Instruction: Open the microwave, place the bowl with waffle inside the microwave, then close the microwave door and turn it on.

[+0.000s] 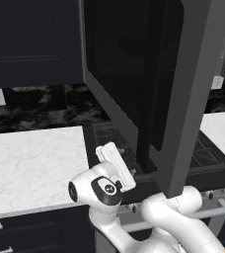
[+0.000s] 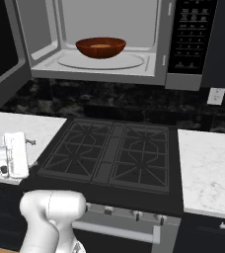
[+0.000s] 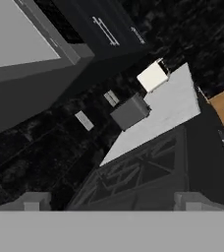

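We see the bowl (image 2: 100, 47) resting on the turntable inside the microwave (image 2: 109, 74), with the microwave door (image 1: 149, 89) swung wide open. Our end effector (image 2: 16, 154) sits low, over the bench (image 2: 16, 129) edge left of the stove (image 2: 109, 155), well below and apart from the bowl. Its jaws stand fully spread, apparently holding nothing.
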Available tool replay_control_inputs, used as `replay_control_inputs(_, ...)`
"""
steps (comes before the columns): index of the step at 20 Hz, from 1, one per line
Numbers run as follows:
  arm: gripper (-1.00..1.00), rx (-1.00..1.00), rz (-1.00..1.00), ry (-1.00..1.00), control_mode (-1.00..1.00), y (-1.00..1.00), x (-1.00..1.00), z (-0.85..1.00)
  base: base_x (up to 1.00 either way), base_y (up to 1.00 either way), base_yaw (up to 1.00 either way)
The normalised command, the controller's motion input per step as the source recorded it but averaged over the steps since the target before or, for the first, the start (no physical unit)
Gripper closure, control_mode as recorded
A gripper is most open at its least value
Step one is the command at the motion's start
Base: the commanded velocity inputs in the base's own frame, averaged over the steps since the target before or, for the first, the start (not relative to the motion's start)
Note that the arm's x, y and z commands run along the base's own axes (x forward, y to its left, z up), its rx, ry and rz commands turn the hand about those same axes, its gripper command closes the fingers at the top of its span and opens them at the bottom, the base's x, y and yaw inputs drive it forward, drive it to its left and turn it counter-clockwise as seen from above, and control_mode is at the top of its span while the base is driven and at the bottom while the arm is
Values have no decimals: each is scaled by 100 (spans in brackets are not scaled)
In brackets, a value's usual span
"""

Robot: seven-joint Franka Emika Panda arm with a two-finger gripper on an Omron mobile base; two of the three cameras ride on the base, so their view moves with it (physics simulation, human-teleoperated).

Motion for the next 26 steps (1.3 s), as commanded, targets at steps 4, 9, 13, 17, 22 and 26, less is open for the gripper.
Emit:
replay_control_inputs(4,-100,-36,0,-22,-100,98,-50,32,0,0,0)
replay_control_inputs(9,-100,-37,0,-32,-100,79,-38,33,0,0,0)
replay_control_inputs(13,-100,-21,0,-33,-100,67,-27,56,0,0,0)
replay_control_inputs(17,-100,-11,0,-27,-100,59,-5,77,0,0,0)
replay_control_inputs(22,-100,0,0,-21,-100,49,0,81,0,0,0)
replay_control_inputs(26,-100,3,0,-9,-100,7,-1,97,0,0,0)
